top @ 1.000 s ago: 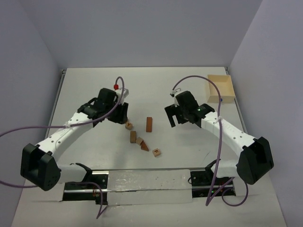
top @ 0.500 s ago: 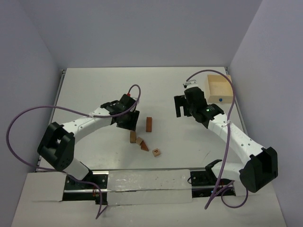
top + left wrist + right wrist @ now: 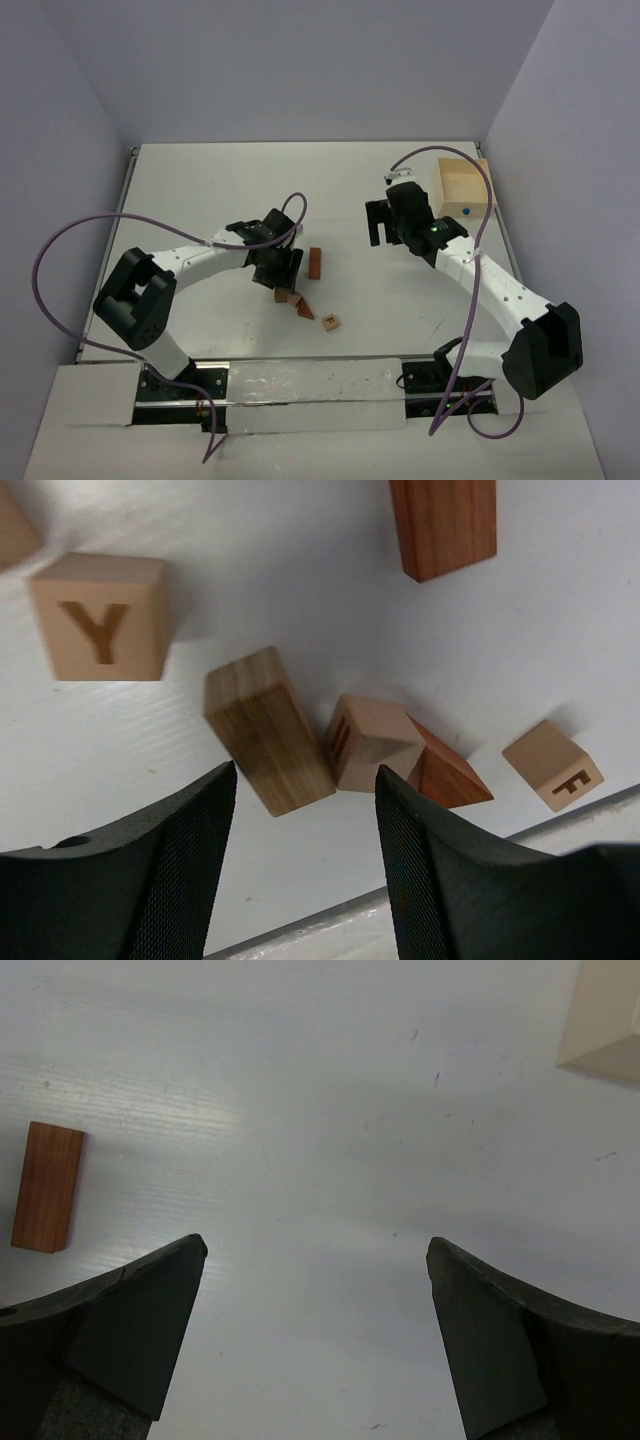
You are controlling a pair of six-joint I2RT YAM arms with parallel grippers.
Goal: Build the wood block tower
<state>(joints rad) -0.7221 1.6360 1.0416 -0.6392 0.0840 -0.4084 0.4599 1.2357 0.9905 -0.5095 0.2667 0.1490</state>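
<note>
The wood blocks lie loose on the white table, and no wood block tower shows. The left wrist view has a tan Y cube (image 3: 100, 617), a tan oblong (image 3: 268, 730), a tan cube (image 3: 368, 740) touching a reddish-brown wedge (image 3: 445, 770), an F cube (image 3: 552, 765) and a reddish-brown bar (image 3: 443, 525). My left gripper (image 3: 305, 780) (image 3: 276, 264) hovers open just above the oblong's near end, gripping nothing. My right gripper (image 3: 315, 1245) (image 3: 383, 232) is wide open over bare table, right of the bar (image 3: 47, 1187) (image 3: 315, 263).
An open light-wood box (image 3: 463, 185) (image 3: 605, 1010) stands at the back right, close behind the right arm. Purple cables loop off both arms. The F cube (image 3: 330, 322) lies nearest the front rail.
My left gripper has swung right and nearer, over the block cluster, covering the Y cube in the top view, and its jaws have widened. The right gripper drew back to the right, then held.
</note>
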